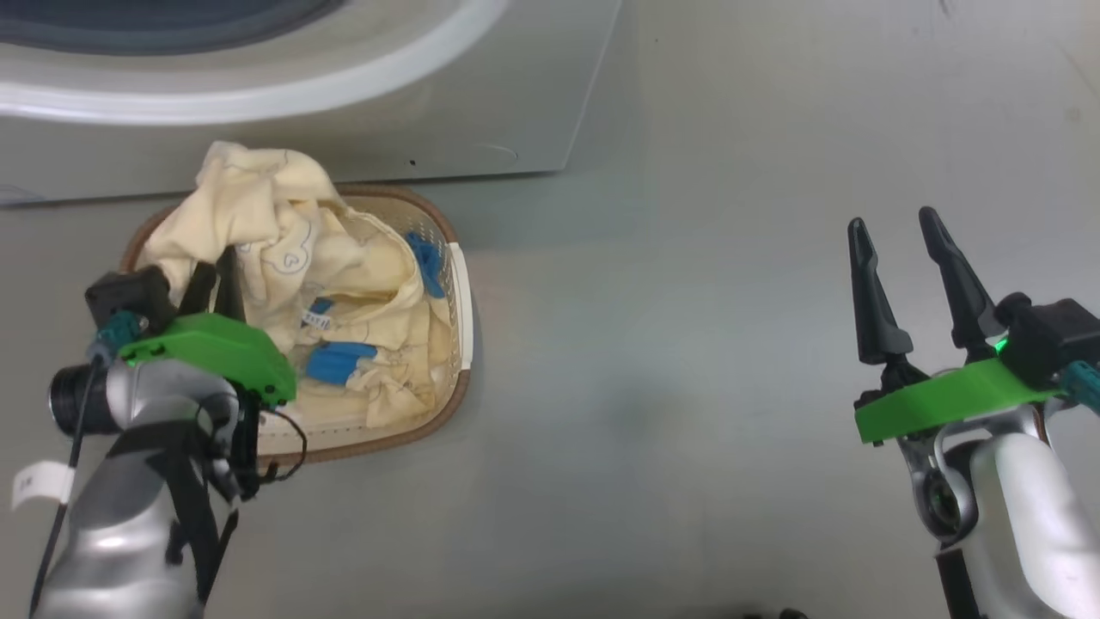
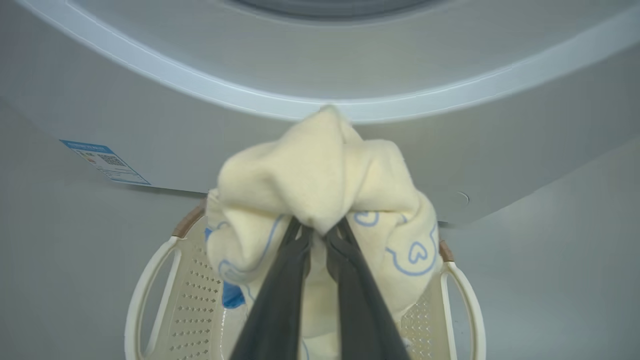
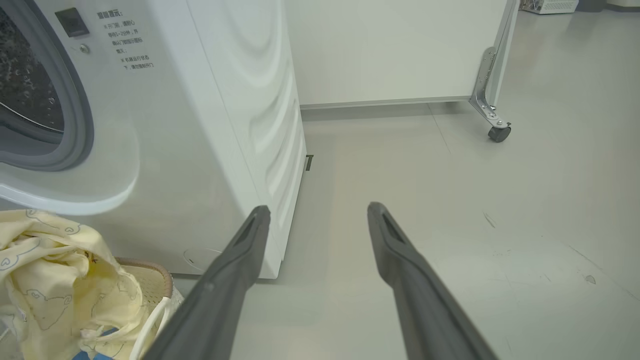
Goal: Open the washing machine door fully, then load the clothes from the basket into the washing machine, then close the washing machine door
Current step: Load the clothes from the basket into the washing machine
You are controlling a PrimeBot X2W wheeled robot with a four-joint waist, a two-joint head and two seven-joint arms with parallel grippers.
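Just before the washing machine (image 1: 481,112), the left gripper (image 2: 320,231) pinched a bunch of clothes (image 2: 320,165) above the basket (image 1: 461,284) at its foot; the right gripper (image 1: 894,222) hung open off its corner. The lift likely needed height to reach the drum (image 3: 25,75).

Bright, even light; soft shadows; nearby clothes (image 2: 320,165) seem slightly blurred.

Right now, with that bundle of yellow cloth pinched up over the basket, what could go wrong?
The left pincer grips the clothes by one small fold at its tips; it might slip out.
The rest of the bundle trails into the basket, so loose pieces may drag over the rim onto the floor.
Hanging cloth could catch on the washing machine front.
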